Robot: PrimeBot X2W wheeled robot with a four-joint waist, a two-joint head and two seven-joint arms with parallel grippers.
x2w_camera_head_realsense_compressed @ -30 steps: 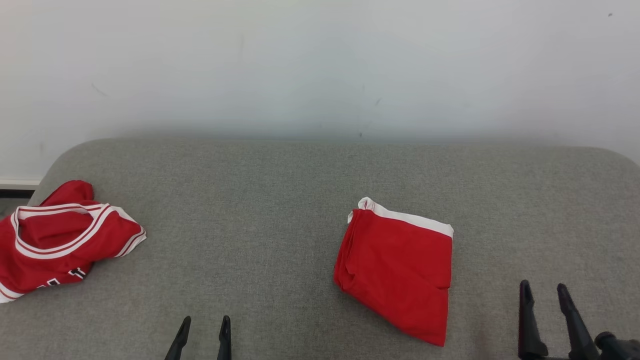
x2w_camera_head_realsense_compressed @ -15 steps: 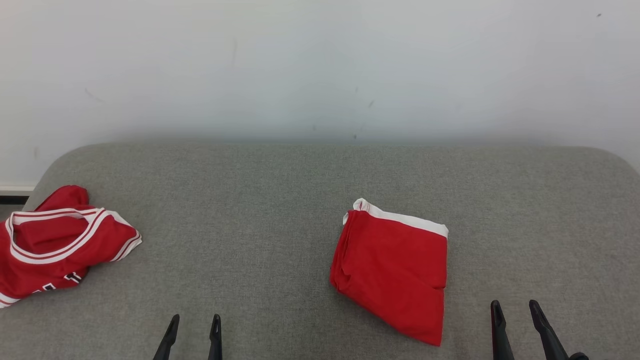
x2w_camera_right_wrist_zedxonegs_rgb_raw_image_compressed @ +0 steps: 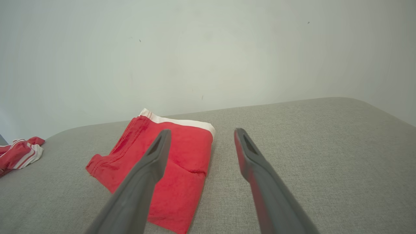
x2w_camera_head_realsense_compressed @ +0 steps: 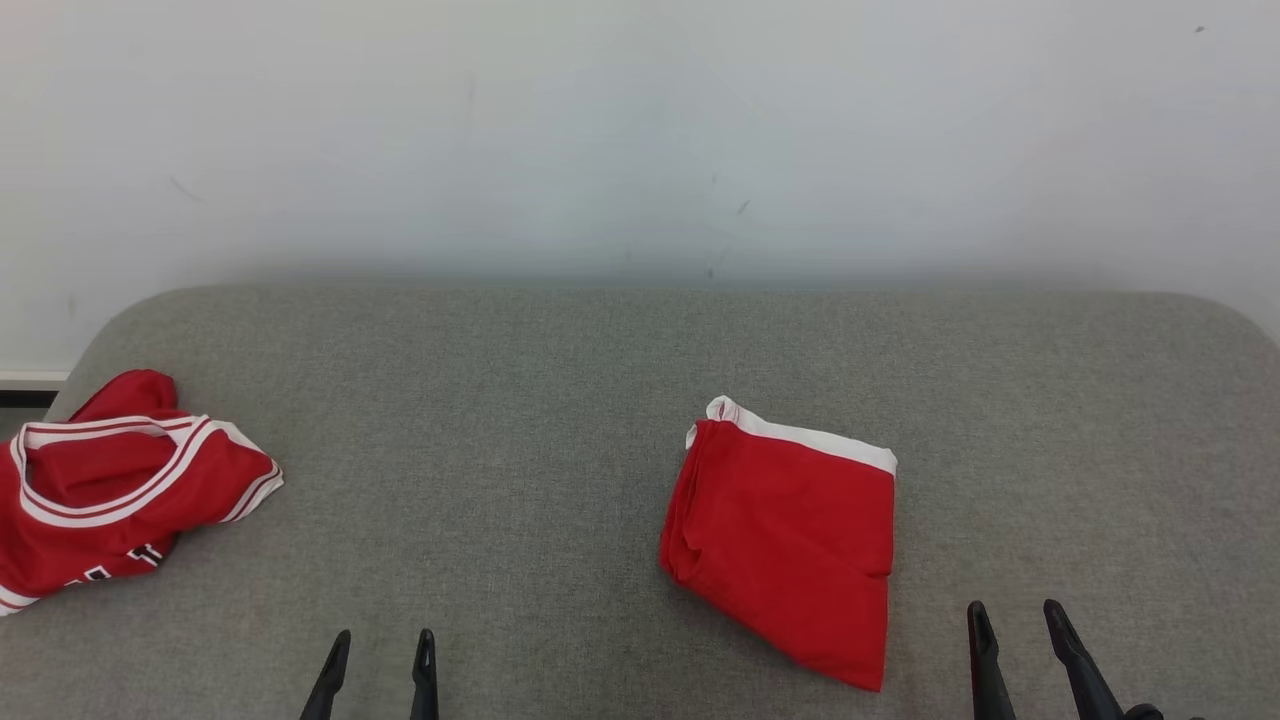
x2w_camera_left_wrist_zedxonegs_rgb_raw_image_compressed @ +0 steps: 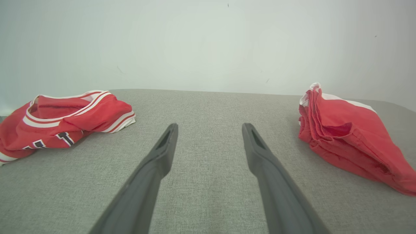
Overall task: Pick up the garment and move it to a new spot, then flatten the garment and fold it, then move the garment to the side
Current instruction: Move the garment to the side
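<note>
fig.: head view, w/ both wrist views. folded red garment (x2w_camera_head_realsense_compressed: 790, 545) of cloth, w/ a white band along its far edge, lies flat on the grey woven fabric cushion (x2w_camera_head_realsense_compressed: 500, 400), right of centre and nothing touching it. crumpled red jersey (x2w_camera_head_realsense_compressed: 120, 490) w/ white stripe trim and dark lettering sits at the cushion's left end, well apart from the folded piece. plain white wall (x2w_camera_head_realsense_compressed: 640, 130) behind.

left gripper (x2w_camera_head_realsense_compressed: 385, 636): i see its two dark fingers spread apart and holding nothing, at the bottom edge, between the two red items. left wrist view confirms: left gripper (x2w_camera_left_wrist_zedxonegs_rgb_raw_image_compressed: 209, 126) over bare cushion, jersey (x2w_camera_left_wrist_zedxonegs_rgb_raw_image_compressed: 65, 117) to one side, folded red garment (x2w_camera_left_wrist_zedxonegs_rgb_raw_image_compressed: 344, 130) to the other.

right gripper (x2w_camera_head_realsense_compressed: 1012, 606): fingers likewise parted and empty, just beside the folded garment's near right corner, not touching. in the right wrist view the right gripper (x2w_camera_right_wrist_zedxonegs_rgb_raw_image_compressed: 202, 131) frames the garment's (x2w_camera_right_wrist_zedxonegs_rgb_raw_image_compressed: 182, 156) right edge.

vs. 1 s ago: right gripper has dropped lower in the head view and sits closer to the garment; left gripper is slightly further left. the whole pic shifted a little left, so that is cam motion; both garments keep the same shape and lie.
</note>
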